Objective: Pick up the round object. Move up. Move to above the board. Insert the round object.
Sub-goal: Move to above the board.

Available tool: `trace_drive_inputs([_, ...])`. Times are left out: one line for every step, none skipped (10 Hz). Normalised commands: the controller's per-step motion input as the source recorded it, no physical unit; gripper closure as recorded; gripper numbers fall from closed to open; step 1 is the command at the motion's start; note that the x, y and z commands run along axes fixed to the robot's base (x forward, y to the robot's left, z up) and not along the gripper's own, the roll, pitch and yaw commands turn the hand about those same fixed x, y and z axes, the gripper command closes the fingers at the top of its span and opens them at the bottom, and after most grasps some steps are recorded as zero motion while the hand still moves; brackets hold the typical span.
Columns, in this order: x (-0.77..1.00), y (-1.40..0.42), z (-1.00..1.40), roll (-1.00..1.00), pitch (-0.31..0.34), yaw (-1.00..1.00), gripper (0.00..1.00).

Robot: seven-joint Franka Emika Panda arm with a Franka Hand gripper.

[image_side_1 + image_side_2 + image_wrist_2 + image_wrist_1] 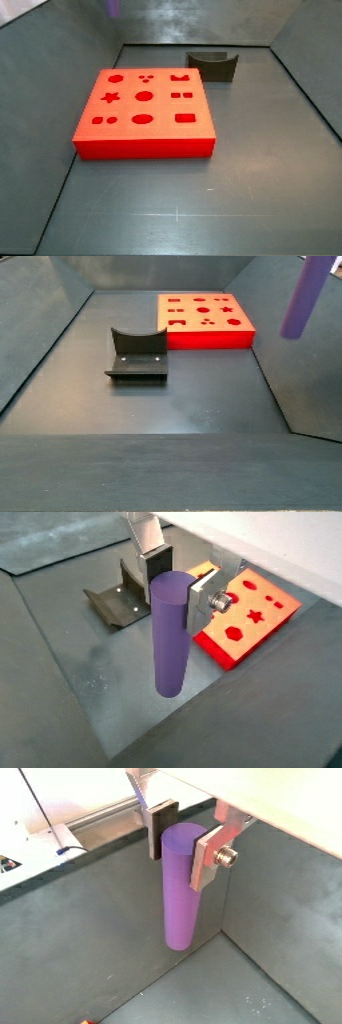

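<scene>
The peg (181, 888) hung upright in the gripper (185, 840), clamped near its top between the two fingers (210, 856), its lower end well clear of the table (267, 968). In a side view the peg (305, 298) stood aloft near the table's right edge. The board (143, 110) lay flat on the table; the fixture (136, 356) stood apart from it.

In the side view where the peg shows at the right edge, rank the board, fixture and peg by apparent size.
1. board
2. fixture
3. round object, partly cropped, held aloft by the gripper out of frame, so unsure.
</scene>
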Motion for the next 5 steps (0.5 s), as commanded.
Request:
trace_drive_inputs([0.00,-0.01,0.18,0.08,0.075,0.02,1.00])
trace_drive_inputs([0.45,-1.00,0.14,0.16,-0.008,-0.71,1.00])
trace_drive_inputs([0.46,-1.00,0.13,0.15,-0.013,-0.62,1.00])
trace_drive_inputs([0.47,-1.00,0.13,0.06,-0.001,-0.40,1.00])
trace_drive_inputs([0.48,-1.00,0.13,-0.04,0.010,-0.23,1.00])
